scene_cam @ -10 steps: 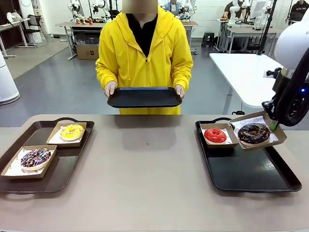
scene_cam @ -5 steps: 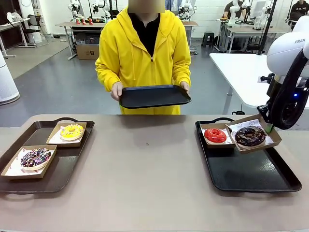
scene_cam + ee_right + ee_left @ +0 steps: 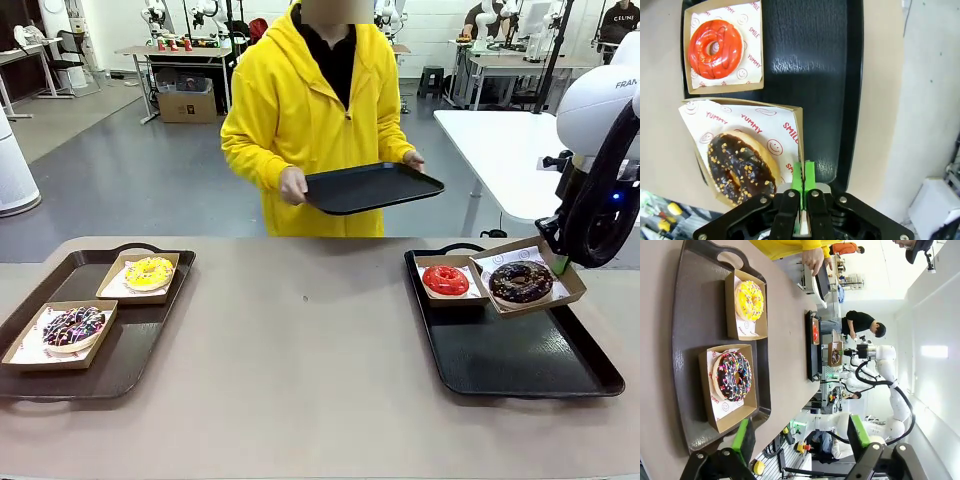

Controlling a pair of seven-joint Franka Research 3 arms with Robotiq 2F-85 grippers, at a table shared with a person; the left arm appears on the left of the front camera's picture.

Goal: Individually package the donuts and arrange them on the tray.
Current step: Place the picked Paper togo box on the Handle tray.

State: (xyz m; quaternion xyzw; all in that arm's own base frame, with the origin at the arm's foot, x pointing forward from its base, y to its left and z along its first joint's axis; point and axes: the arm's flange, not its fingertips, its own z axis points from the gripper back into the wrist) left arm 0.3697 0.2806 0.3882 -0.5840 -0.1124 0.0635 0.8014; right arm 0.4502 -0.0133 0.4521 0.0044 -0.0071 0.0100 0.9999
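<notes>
We see a lab room with grey floor; a beige table (image 3: 300, 350) holds two black trays. Left tray (image 3: 150, 330): yellow donut (image 3: 149, 272), sprinkled chocolate donut (image 3: 73, 326), each boxed. Right tray (image 3: 520, 360): red donut (image 3: 446, 280) boxed; the right gripper (image 3: 803, 175) pinches the box (image 3: 560, 262) holding the dark chocolate donut (image 3: 520, 282), tilted. Left gripper (image 3: 800, 437) spread wide, empty. Versus earlier, the person has turned, swinging the spare tray (image 3: 375, 187) right; the box sits lower.
</notes>
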